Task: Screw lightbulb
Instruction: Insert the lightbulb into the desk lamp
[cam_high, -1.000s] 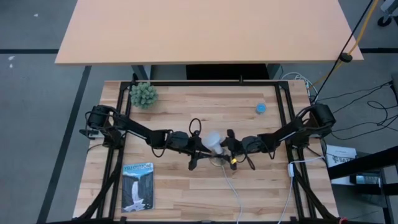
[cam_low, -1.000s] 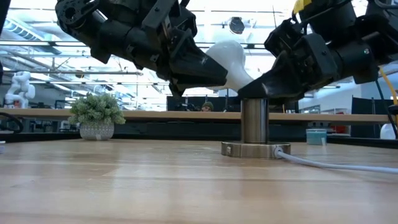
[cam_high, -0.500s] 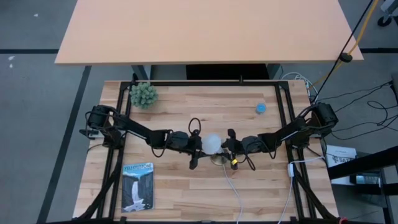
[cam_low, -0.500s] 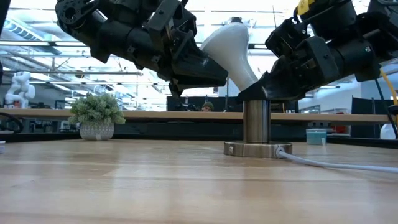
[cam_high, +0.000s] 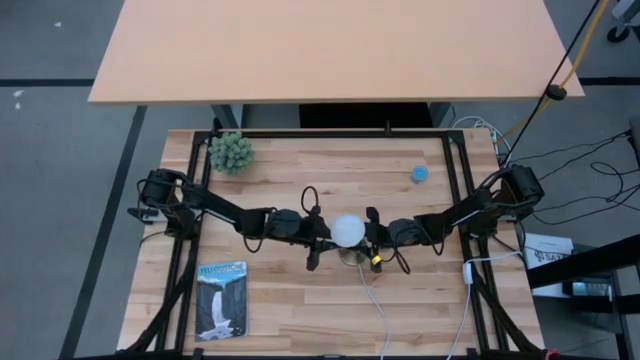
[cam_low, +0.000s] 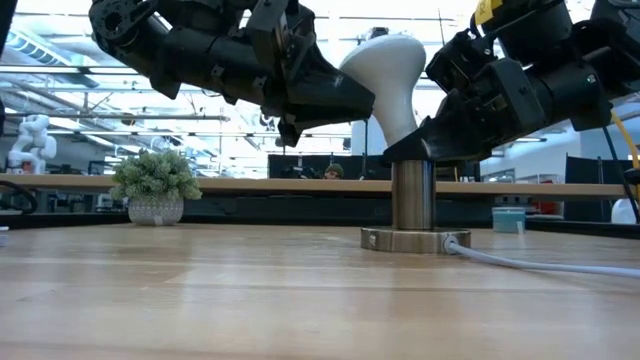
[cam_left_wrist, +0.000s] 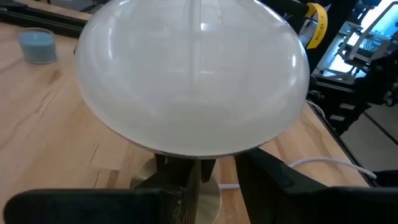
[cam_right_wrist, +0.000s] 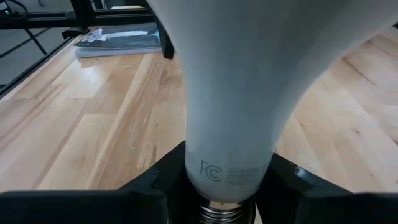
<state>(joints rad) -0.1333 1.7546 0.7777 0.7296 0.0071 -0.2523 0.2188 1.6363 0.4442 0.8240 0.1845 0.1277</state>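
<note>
Though nearly upright, lightbulb (cam_low: 390, 75) base hidden behind right gripper (cam_low: 425, 145).

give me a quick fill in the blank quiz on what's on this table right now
1. The lightbulb stands with its narrow base down in a metal ____.
2. The socket has a ____ cord running away from its base.
3. The potted plant sits near the table's far ____ corner in the high view.
4. The right claw has its fingers on either side of the bulb's ____.

Missing words: socket; white; left; neck
</note>
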